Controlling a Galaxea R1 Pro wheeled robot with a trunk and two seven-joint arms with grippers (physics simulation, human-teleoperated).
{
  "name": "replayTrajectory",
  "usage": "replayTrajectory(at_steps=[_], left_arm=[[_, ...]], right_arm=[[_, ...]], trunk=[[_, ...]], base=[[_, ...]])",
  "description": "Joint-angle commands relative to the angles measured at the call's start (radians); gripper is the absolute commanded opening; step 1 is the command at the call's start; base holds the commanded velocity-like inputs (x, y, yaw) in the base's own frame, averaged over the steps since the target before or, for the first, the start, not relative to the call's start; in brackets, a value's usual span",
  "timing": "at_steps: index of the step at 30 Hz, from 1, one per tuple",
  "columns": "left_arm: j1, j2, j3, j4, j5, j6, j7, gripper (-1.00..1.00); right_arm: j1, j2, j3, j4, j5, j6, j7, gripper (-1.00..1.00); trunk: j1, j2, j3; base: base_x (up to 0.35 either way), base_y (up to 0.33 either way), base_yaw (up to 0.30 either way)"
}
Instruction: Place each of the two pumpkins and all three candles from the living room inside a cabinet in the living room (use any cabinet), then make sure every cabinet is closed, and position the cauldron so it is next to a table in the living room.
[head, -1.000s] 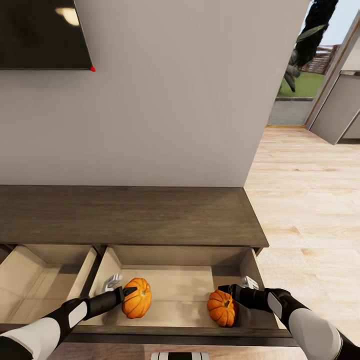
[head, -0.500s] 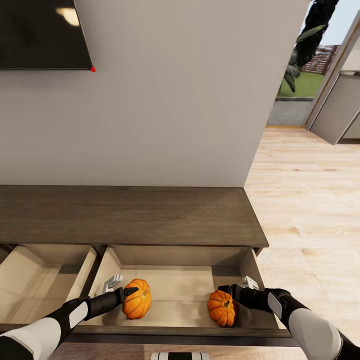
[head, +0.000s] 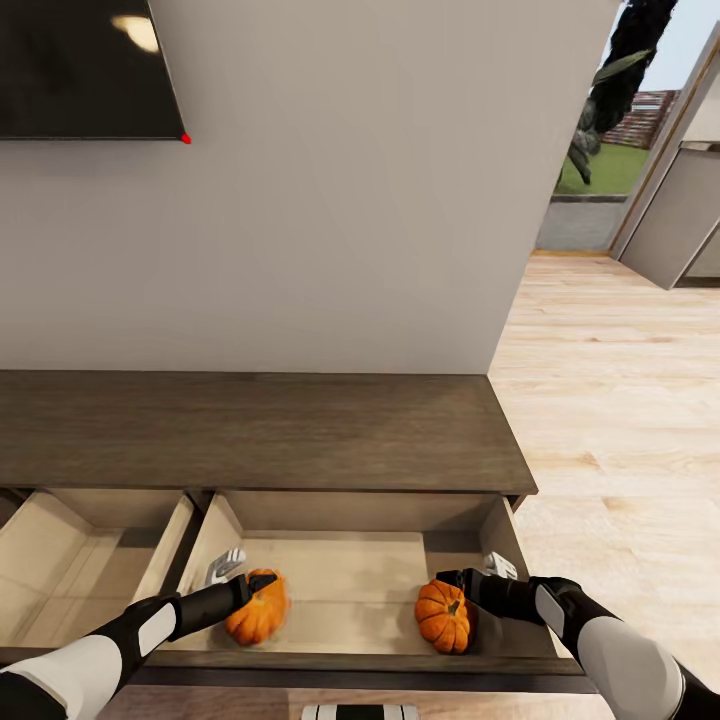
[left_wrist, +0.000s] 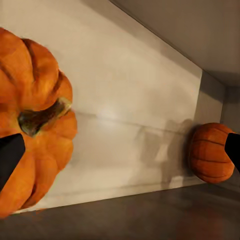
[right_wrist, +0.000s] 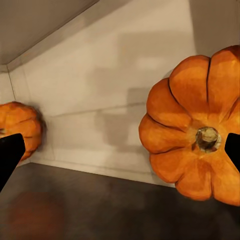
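Both pumpkins sit in the open right-hand drawer of the cabinet, the left pumpkin by the drawer's front-left corner and the right pumpkin near its front-right corner. The left hand has fingers spread with the left pumpkin beneath one of them, stem tipped sideways toward the hand; I cannot tell if they touch. The right hand has fingers apart, the right pumpkin beneath one of them, stem pointing at the wrist.

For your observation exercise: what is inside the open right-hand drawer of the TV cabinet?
Two orange pumpkins: one at the left hand, one at the right hand, on the pale drawer floor. The arms hide part of the floor; no candles visible.
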Motion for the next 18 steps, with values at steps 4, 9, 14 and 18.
replayTrajectory(at_steps=[4,9,14,18], left_arm=[[0.001,0.0,0.018,-0.002,0.004,-0.006,-0.001,1.0],[-0.001,0.005,0.016,-0.013,0.004,-0.102,-0.028,1.0],[-0.005,0.007,0.014,-0.02,-0.002,-0.112,-0.193,1.0],[-0.007,0.032,0.014,-0.02,-0.005,-0.111,-0.4,1.0]], right_arm=[[0.0,0.0,0.0,0.0,0.0,0.0,0.0,1.0],[-0.001,0.0,0.0,-0.003,0.0,-0.005,0.027,1.0],[0.0,-0.003,0.002,-0.011,0.003,-0.008,0.263,1.0],[0.0,-0.004,0.004,-0.014,0.003,-0.004,0.365,1.0]], trunk=[[0.0,0.0,0.0],[0.0,0.0,0.0],[0.0,0.0,0.0],[0.0,0.0,0.0]], base=[[0.0,0.0,0.0],[0.0,0.0,0.0],[0.0,0.0,0.0],[0.0,0.0,0.0]])
